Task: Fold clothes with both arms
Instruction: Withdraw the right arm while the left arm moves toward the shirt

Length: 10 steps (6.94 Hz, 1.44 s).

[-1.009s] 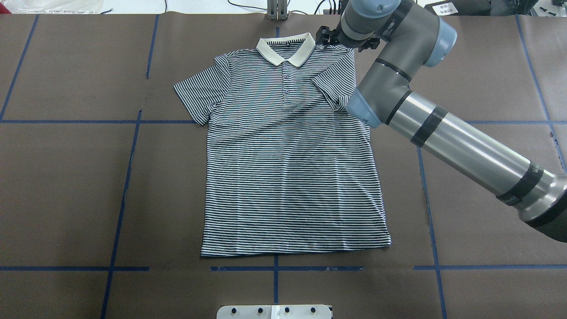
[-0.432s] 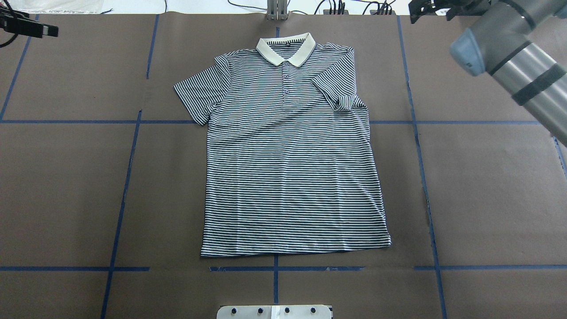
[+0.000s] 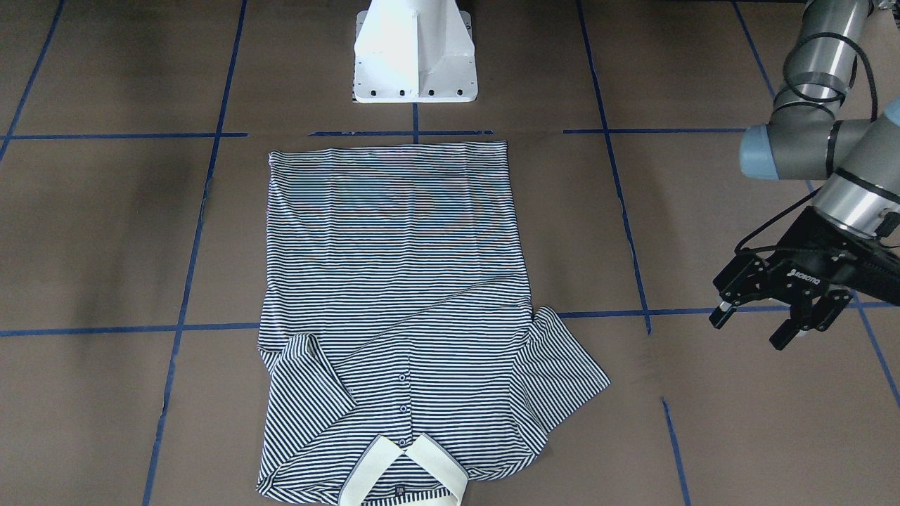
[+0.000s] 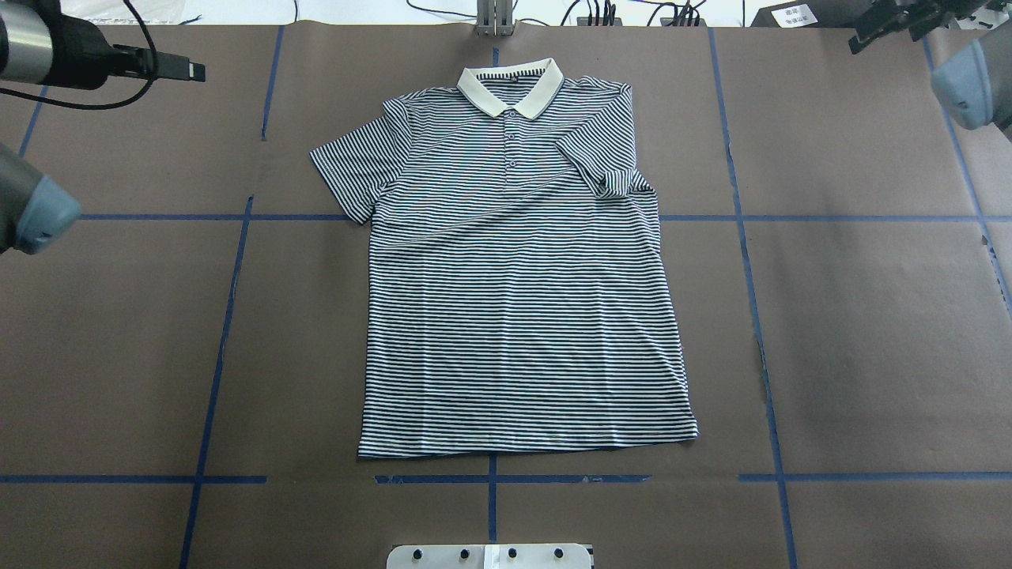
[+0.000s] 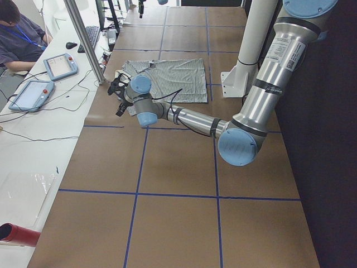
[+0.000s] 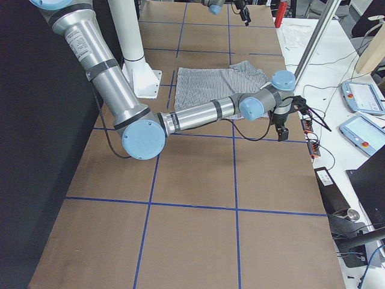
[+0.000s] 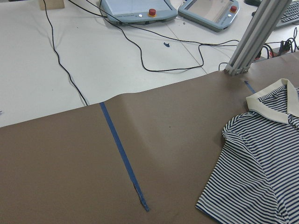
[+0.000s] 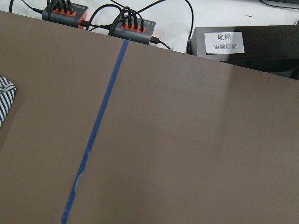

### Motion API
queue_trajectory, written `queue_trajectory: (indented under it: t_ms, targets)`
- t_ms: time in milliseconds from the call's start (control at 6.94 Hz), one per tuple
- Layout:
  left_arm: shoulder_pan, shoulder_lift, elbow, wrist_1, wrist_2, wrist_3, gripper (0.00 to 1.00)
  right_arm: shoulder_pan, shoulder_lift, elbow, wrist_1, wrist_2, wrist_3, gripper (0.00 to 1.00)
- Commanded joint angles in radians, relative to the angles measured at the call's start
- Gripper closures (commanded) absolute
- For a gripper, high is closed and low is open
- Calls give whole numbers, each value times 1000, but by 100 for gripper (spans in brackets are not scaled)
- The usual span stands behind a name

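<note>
Spans every view: the table (image 4: pixel 870 356), brown-covered and crossed by blue tape lines (image 4: pixel 227 332), seemingly guides for laying cloth square. Lies flat and front up at its middle: the shirt (image 4: pixel 514 316), hem toward the white base (image 3: pixel 413 49) and collar (image 4: pixel 478 91) at the far edge, so that each side falls within one arm's reach. Hang out wide near the far corners, well apart from the cloth: the left arm (image 4: pixel 24 197) and the right arm (image 4: pixel 972 79). Sits turned in over the chest: the right-side sleeve (image 4: pixel 605 162). Spreads outward, not yet folded: the left-side sleeve (image 4: pixel 352 170). Holds nothing, fingers apart, ready to pinch: the left gripper (image 3: pixel 747 333). Is likewise empty, with its fingers parted: the right gripper (image 4: pixel 889 17).
</note>
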Motion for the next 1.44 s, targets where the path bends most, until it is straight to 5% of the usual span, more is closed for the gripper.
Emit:
queue_trajectory:
  t_ms: [0, 576, 1297]
  targets:
    - [172, -91, 31, 147, 251, -201, 2, 32, -55, 17, 3, 32, -59, 0]
    - [293, -209, 234, 160, 387, -205, 7, 33, -81, 35, 3, 32, -56, 0]
    - [294, -229, 284, 148, 387, -74, 18, 33, -89, 37, 3, 31, -51, 0]
